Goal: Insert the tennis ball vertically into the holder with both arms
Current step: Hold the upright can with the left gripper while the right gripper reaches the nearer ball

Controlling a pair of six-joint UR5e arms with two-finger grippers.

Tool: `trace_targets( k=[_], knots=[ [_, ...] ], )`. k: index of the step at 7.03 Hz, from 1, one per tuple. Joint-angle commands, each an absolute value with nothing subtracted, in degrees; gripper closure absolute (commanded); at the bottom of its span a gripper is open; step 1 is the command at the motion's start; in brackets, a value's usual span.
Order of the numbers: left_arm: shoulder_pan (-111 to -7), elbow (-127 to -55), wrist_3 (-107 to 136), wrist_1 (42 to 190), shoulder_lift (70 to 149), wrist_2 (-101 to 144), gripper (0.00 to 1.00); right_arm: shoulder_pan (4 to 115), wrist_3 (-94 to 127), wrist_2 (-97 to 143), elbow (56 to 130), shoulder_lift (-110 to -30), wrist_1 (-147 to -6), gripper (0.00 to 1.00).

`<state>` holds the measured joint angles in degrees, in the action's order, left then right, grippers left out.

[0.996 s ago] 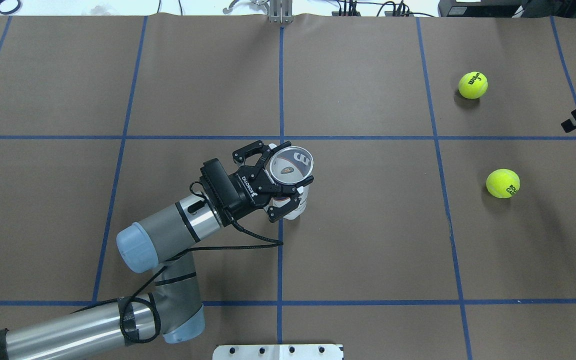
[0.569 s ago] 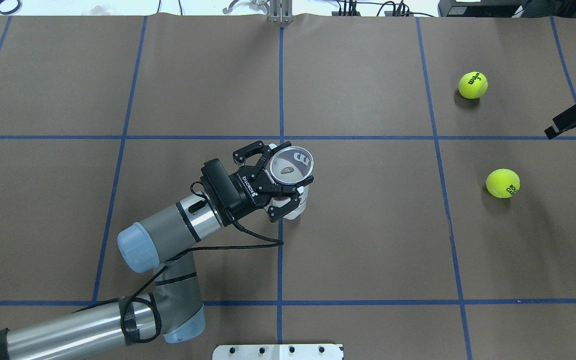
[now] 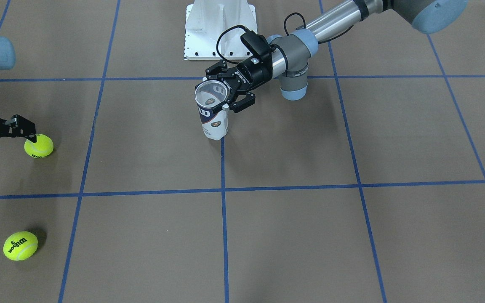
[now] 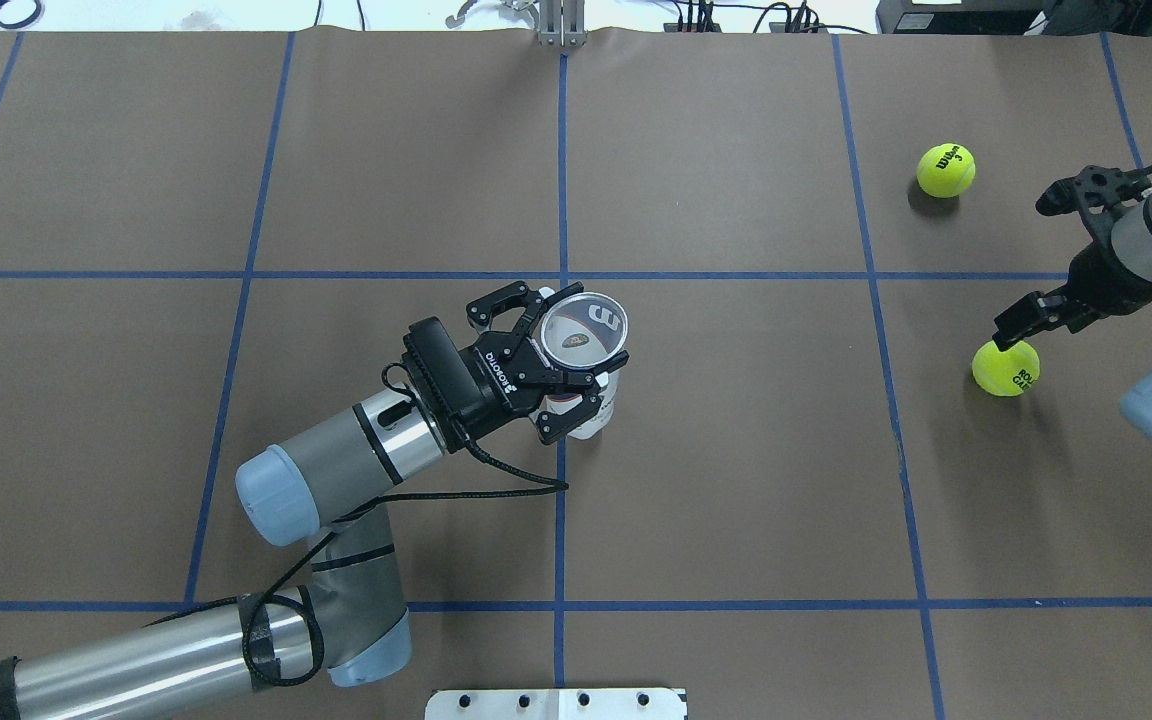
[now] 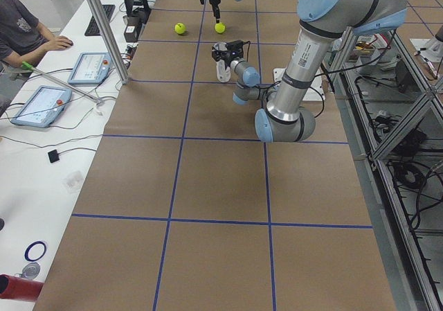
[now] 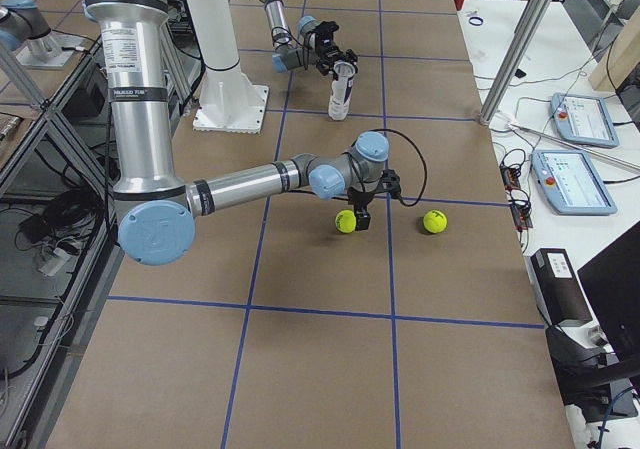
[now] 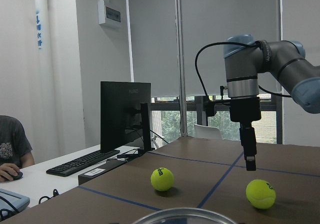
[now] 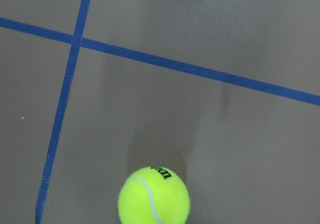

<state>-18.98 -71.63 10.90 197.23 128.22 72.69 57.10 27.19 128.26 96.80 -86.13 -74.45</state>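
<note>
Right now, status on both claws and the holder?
Left claw shut on holder, upright, empty. Right claw just above nearer tennis ball, grip state unclear. Second ball off aside, not in the way.

Left tool (image 4: 554,357) clasps the holder (image 4: 586,336); right tool (image 4: 1022,270), grip state unclear, hangs beside a tennis ball (image 4: 1005,368).

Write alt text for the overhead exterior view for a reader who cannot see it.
The left tool grips an upright clear holder near the middle of a brown table gridded with blue tape. At right, the right tool hangs over one yellow tennis ball; a second ball lies beyond it.
</note>
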Motion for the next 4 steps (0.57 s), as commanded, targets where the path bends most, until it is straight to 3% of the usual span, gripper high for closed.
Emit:
trace_targets(
  k=[1,4],
  knots=[
    [-19.0,-71.6,10.9,197.2,128.2,72.7,0.20,54.4,31.3,127.7,94.7,-86.7,-69.4,0.00],
    [-19.0,-71.7,11.0,197.3,128.1,72.7,0.19,53.2,31.3,127.0,94.4,-87.3,-69.3,0.01]
  ],
)
